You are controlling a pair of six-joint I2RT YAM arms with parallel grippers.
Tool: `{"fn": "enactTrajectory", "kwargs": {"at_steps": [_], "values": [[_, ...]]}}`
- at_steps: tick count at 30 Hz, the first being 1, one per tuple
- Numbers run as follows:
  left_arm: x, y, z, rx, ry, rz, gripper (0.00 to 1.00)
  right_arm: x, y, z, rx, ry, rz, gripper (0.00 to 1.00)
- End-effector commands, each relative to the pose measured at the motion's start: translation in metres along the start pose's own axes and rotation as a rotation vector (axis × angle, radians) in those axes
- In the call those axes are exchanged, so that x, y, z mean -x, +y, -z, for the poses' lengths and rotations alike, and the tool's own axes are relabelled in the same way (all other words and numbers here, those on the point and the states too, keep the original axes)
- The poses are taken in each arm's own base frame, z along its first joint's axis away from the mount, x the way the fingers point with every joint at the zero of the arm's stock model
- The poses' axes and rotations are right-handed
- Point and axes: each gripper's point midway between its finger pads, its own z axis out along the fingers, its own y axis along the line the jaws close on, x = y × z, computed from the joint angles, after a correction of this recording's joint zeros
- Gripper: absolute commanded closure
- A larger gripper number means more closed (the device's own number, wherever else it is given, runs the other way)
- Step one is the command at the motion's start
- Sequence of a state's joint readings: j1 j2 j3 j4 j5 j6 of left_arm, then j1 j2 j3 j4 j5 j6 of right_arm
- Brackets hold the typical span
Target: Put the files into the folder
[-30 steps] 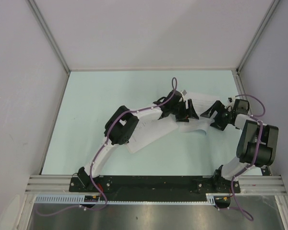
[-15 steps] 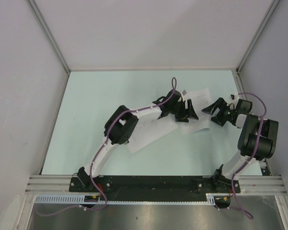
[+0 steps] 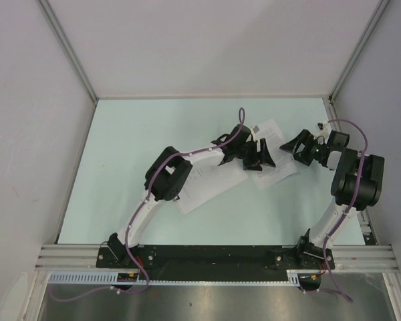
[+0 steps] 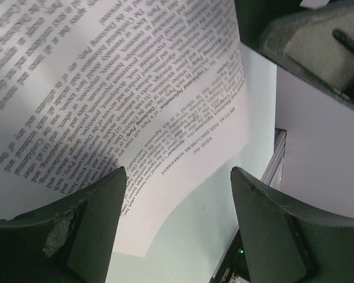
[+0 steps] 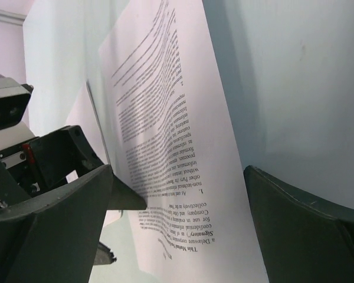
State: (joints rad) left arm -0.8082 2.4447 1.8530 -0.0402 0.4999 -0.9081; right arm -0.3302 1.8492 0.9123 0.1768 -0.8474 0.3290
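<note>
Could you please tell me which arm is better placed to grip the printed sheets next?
Probably the right. The left gripper hangs open directly over the printed sheets, with a page between its fingers in its wrist view. But the right gripper, also open, is moving at their right edge.

Top view is bright w/ soft, even light from above and only faint shadows on the pale table, but in both wrist views the near fingers are dark and blurry, and the white printed sheet is bright, w/ its text partly out of focus.
</note>
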Motion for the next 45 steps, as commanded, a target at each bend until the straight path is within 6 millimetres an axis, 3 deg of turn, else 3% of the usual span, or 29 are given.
{"fn": "enactTrajectory", "kwargs": {"at_steps": [1, 5, 8, 13, 21, 27, 33, 45], "values": [[-0.009, 0.028, -0.001, 0.063, 0.044, 0.018, 0.22, 0.017, 0.008, -0.01, 0.057, -0.001, 0.087, 0.04], [-0.005, 0.028, -0.001, 0.064, 0.042, 0.016, 0.22, 0.011, 0.013, -0.015, 0.078, 0.032, 0.079, 0.12], [-0.004, 0.028, -0.001, 0.061, 0.044, 0.014, 0.21, 0.007, 0.015, -0.014, 0.083, 0.056, 0.056, 0.3], [-0.001, 0.031, 0.002, 0.061, 0.042, 0.017, 0.21, 0.002, 0.015, -0.004, 0.017, 0.077, 0.03, 0.33], [0.006, 0.029, 0.005, 0.029, 0.059, -0.022, 0.21, -0.003, 0.042, 0.013, 0.077, 0.105, -0.039, 0.26], [-0.003, 0.042, 0.006, 0.068, 0.124, -0.067, 0.21, -0.006, 0.056, 0.021, 0.099, 0.117, -0.07, 0.24], [-0.002, 0.042, 0.011, 0.083, 0.121, -0.103, 0.21, -0.006, 0.056, 0.025, 0.073, 0.113, -0.06, 0.32], [0.0, 0.046, 0.014, 0.102, 0.137, -0.159, 0.21, 0.002, 0.039, 0.004, 0.047, 0.177, 0.041, 0.53]]}}
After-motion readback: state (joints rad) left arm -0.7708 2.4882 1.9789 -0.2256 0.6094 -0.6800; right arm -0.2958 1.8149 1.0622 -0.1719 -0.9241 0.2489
